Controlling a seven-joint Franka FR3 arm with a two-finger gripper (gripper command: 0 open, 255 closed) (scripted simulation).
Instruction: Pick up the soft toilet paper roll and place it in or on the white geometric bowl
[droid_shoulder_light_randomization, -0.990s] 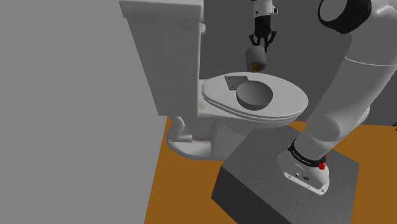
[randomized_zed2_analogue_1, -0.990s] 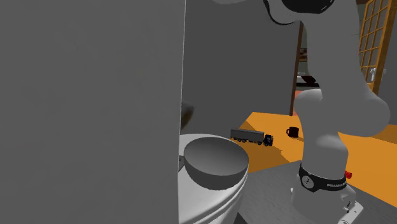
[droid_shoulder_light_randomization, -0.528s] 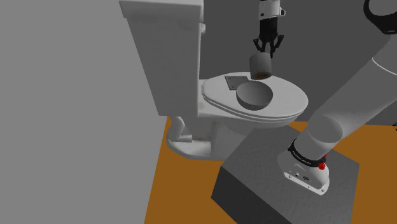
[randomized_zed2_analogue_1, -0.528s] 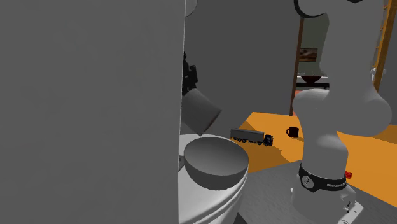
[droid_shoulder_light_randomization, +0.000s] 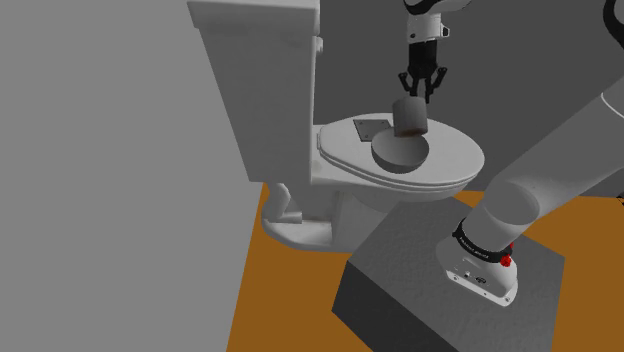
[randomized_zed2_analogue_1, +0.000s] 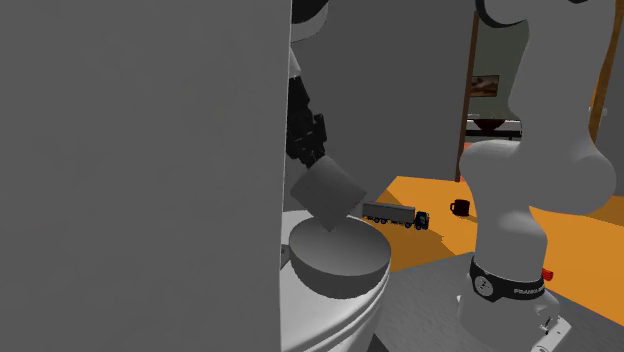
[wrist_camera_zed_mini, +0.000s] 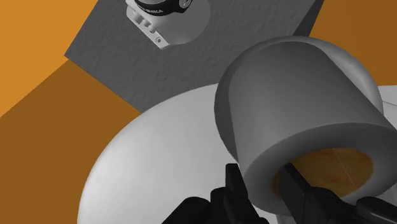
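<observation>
Gripper: your black gripper (droid_shoulder_light_randomization: 417, 92) hangs straight down over the closed toilet lid (droid_shoulder_light_randomization: 455, 165). In the wrist view its fingers (wrist_camera_zed_mini: 236, 181) pinch the roll's wall, one outside it and one inside the core.
Roll: the grey toilet paper roll (droid_shoulder_light_randomization: 410, 117) hangs tilted from the gripper, directly over the bowl. Its tan core faces the wrist camera.
Bowl: the grey bowl (droid_shoulder_light_randomization: 392, 156) sits on the lid, just beside a small flat grey piece (droid_shoulder_light_randomization: 370, 127). In the shoulder view the roll covers the bowl's far rim.
Contact: in the second exterior view the roll's lowest corner (randomized_zed2_analogue_1: 330, 222) reaches down to the bowl's rim (randomized_zed2_analogue_1: 335, 265). You cannot tell whether they touch.
Hidden: a grey wall (randomized_zed2_analogue_1: 140, 170) takes up that view's left half and cuts off part of the gripper (randomized_zed2_analogue_1: 308, 155) and most of the flat grey piece.
Cut off: the arm (droid_shoulder_light_randomization: 560, 130) leaves the shoulder view at its top and right edges.
Background: a toy truck (randomized_zed2_analogue_1: 395, 213) and a dark mug (randomized_zed2_analogue_1: 459, 208) stand on the orange floor (randomized_zed2_analogue_1: 440, 195), too small for you to read any detail.
</observation>
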